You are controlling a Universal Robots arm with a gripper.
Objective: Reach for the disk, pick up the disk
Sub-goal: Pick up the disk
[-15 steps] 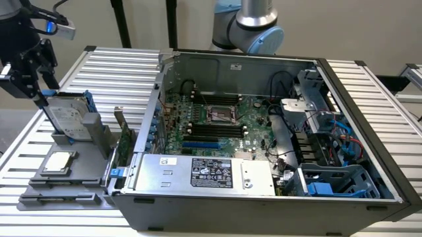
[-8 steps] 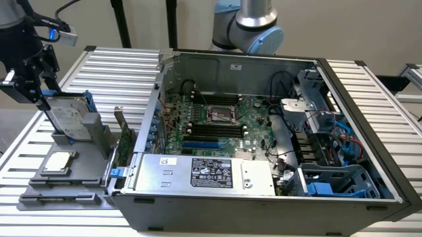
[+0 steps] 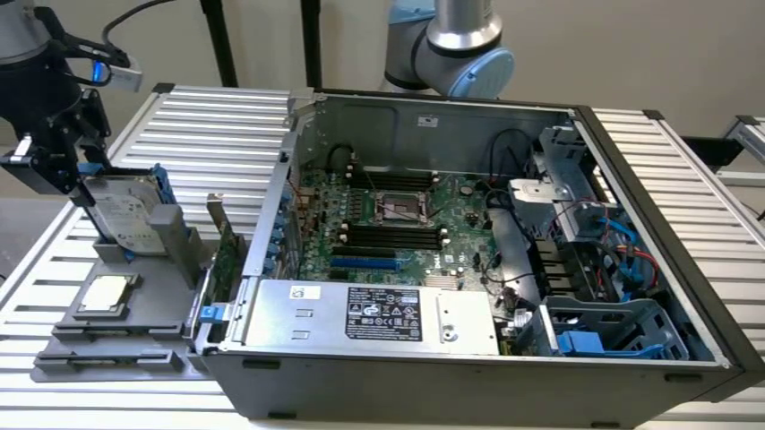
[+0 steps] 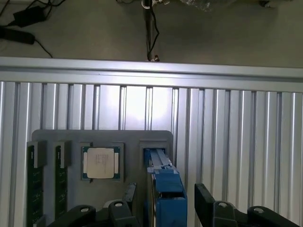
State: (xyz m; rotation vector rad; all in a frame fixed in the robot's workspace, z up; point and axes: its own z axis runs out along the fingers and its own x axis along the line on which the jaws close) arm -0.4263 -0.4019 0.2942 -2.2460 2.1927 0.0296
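The disk [image 3: 124, 213] stands on edge, leaning a little, in a slot of the grey tray [image 3: 72, 356]. On the exterior view's dial it sits at about 9 o'clock from the open computer case [image 3: 418, 381], on the slatted worktop [image 3: 215, 116]. Its blue carrier frame faces up, and in the wrist view that blue edge runs between the 2 black fingers [image 4: 203, 198] of the claw [image 4: 164, 201].

The claw is spread wide and holds nothing. A strip of daylight shows on each side of the blue frame, so neither finger looks to be touching it. I judge the reach to be nearly complete and the pick-up not begun, since the disk sits fully in its slot.

A sound grip here would call for both fingers meeting the 2 broad flat faces squarely and low enough to catch metal as well as blue plastic. The lift would have to follow the slot's own line, because the disk leans and a crooked pull could bind it.

Room is tight sideways. A grey post of the tray stands just beside the disk at 3 o'clock, with the case wall near beyond it. The small square chip [image 3: 107, 291] lies at 6 o'clock, and 2 memory sticks [image 4: 33, 182] sit further along the tray. Toward 12 o'clock, above the disk, nothing stands in the way.
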